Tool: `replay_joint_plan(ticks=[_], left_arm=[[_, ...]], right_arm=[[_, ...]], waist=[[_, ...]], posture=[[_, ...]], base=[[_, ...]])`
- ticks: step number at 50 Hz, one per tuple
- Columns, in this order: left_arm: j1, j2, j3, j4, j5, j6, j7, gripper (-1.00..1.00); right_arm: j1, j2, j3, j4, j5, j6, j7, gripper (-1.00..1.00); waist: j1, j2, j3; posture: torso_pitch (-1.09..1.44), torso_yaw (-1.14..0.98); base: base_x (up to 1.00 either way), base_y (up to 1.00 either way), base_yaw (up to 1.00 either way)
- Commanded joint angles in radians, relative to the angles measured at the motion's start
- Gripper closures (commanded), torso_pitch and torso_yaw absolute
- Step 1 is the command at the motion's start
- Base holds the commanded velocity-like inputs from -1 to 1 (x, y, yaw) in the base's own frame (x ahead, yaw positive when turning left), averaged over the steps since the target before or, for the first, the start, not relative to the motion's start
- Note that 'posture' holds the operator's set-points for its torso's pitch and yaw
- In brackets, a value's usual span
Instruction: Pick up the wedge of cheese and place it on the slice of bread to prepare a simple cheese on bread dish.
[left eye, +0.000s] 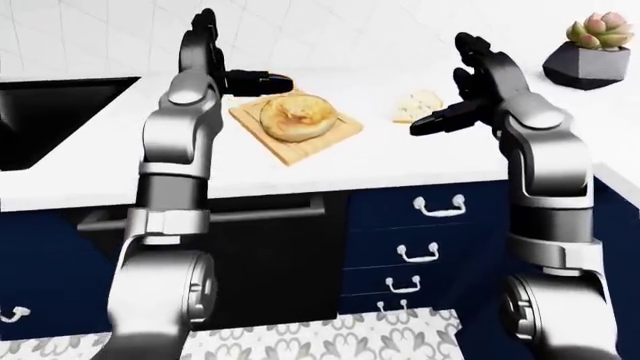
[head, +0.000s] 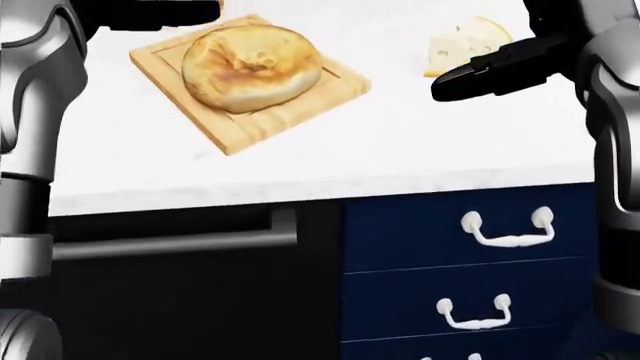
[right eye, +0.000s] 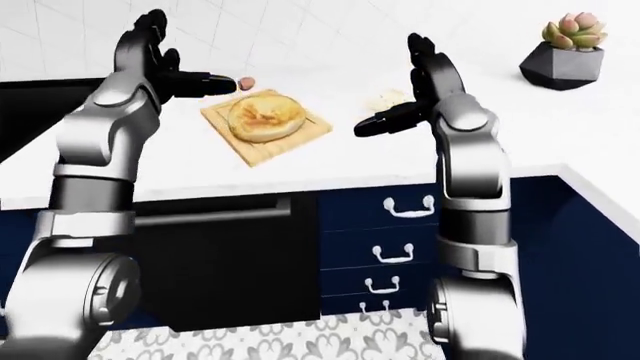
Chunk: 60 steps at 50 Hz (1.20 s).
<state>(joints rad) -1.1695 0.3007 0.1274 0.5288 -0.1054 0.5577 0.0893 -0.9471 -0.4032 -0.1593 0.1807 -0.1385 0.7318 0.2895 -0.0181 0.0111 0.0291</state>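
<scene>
Left-eye view shows a black sink (left eye: 50, 112) at the far left of the white counter (left eye: 330, 169). Next comes the left hand (left eye: 240, 79), held up over the counter with its fingers spread open and nothing in it. Just right of it a wooden board (head: 240, 127) lies flat with the round slice of bread (head: 250, 67) on top. Further right the wedge of cheese (head: 462, 43) sits on the counter, apart from the board. The right hand (left eye: 460, 112) hovers close beside the cheese, fingers open, not gripping it. At the far right stands a small plant (left eye: 592, 49) in a grey pot. Blue drawers (left eye: 415, 240) sit below.
</scene>
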Motion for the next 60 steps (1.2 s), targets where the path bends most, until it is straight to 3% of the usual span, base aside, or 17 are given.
replay_joint_plan(ticks=[1,3,4,5,8,12,14,15,16,18,25,27,29,30,36,45,60], left_arm=[[-0.023,0.014,0.011,-0.032,0.005,-0.006,0.004,-1.00],[-0.021,0.012,0.010,-0.034,0.005,-0.006,0.005,-1.00],[-0.024,0.011,0.010,-0.028,0.007,-0.009,0.006,-1.00],[-0.026,0.011,0.010,-0.031,0.007,-0.005,0.007,-1.00],[-0.023,0.009,0.008,-0.067,0.006,0.021,0.008,-1.00],[-0.029,0.013,0.011,-0.071,0.005,0.027,0.008,-1.00],[-0.034,0.016,0.011,-0.070,0.006,0.029,0.006,-1.00],[-0.039,0.019,0.011,-0.065,0.008,0.028,0.004,-1.00],[-0.043,0.021,0.012,-0.064,0.008,0.030,0.003,-1.00],[-0.048,0.024,0.013,-0.070,0.008,0.036,0.003,-1.00],[-0.068,0.035,0.016,-0.072,0.009,0.047,0.001,-1.00],[-0.065,0.035,0.016,-0.070,0.010,0.044,0.001,-1.00],[-0.070,0.042,0.021,-0.078,0.006,0.055,0.000,-1.00],[-0.073,0.047,0.023,-0.083,0.004,0.062,-0.001,-1.00],[-0.075,0.048,0.022,-0.084,0.000,0.062,0.002,-1.00],[-0.067,0.047,0.021,-0.081,0.000,0.053,0.001,-1.00],[-0.061,0.048,0.020,-0.068,0.005,0.038,0.000,-1.00]], right_arm=[[-0.029,-0.005,0.001,-0.024,0.001,-0.022,0.006,-1.00],[-0.031,-0.007,0.000,-0.025,0.000,-0.019,0.009,-1.00],[-0.032,-0.008,-0.003,-0.023,0.001,-0.021,0.009,-1.00],[-0.030,-0.009,-0.004,-0.022,0.001,-0.021,0.009,-1.00],[-0.020,-0.009,-0.006,-0.028,0.002,-0.017,0.008,-1.00],[-0.021,-0.016,-0.006,-0.034,0.000,-0.014,0.012,-1.00],[-0.025,-0.021,-0.004,-0.040,-0.002,-0.004,0.019,-1.00],[-0.026,-0.023,-0.003,-0.044,-0.005,0.001,0.023,-1.00],[-0.027,-0.026,-0.004,-0.043,-0.007,0.003,0.026,-1.00],[-0.035,-0.032,-0.002,-0.029,-0.013,0.003,0.032,-1.00],[-0.081,-0.055,0.016,0.001,-0.059,0.014,0.079,-1.00],[-0.086,-0.063,0.013,0.001,-0.071,0.018,0.097,-1.00],[-0.091,-0.082,0.010,0.009,-0.081,0.015,0.125,-1.00],[-0.097,-0.093,0.009,0.016,-0.089,0.010,0.137,-1.00],[-0.123,-0.149,0.022,0.059,-0.164,-0.013,0.223,-1.00],[-0.161,-0.203,0.013,0.167,-0.268,-0.136,0.334,-1.00],[-0.275,-0.288,0.041,0.417,-0.486,-0.480,0.522,-1.00]], waist=[[0.008,0.001,-0.019],[-0.001,0.066,-0.042],[-0.003,0.058,0.005],[0.007,0.058,0.013],[0.005,0.026,0.007],[0.009,-0.010,0.023],[0.004,-0.061,0.006],[0.014,-0.090,-0.016],[0.019,-0.058,0.010],[0.010,-0.074,-0.001],[0.013,-0.059,0.023],[0.006,-0.029,0.016],[0.001,0.034,-0.011],[0.005,-0.010,0.004],[0.022,-0.031,-0.022],[0.022,-0.029,-0.019],[0.011,-0.024,-0.007]], posture=[[0.00,0.00],[0.00,0.00],[0.00,0.00],[0.00,0.00],[0.00,0.00],[0.00,0.00],[0.00,0.00],[0.00,0.00],[0.00,0.00],[0.00,0.00],[0.00,0.00],[0.00,0.00],[0.00,0.00],[0.00,0.00],[0.00,0.00],[0.00,0.00],[0.00,0.00]], base=[[0.00,0.00,0.00],[0.00,0.00,0.00],[0.00,0.00,0.00],[0.00,0.00,0.00],[0.00,0.00,0.00],[0.00,0.00,0.00],[0.00,0.00,0.00],[0.00,0.00,0.00],[0.00,0.00,0.00],[0.00,0.00,0.00],[0.00,0.00,0.00],[0.00,0.00,0.00],[0.00,0.00,0.00],[0.00,0.00,0.00],[0.00,0.00,0.00],[0.00,0.00,0.00],[0.00,0.00,0.00]])
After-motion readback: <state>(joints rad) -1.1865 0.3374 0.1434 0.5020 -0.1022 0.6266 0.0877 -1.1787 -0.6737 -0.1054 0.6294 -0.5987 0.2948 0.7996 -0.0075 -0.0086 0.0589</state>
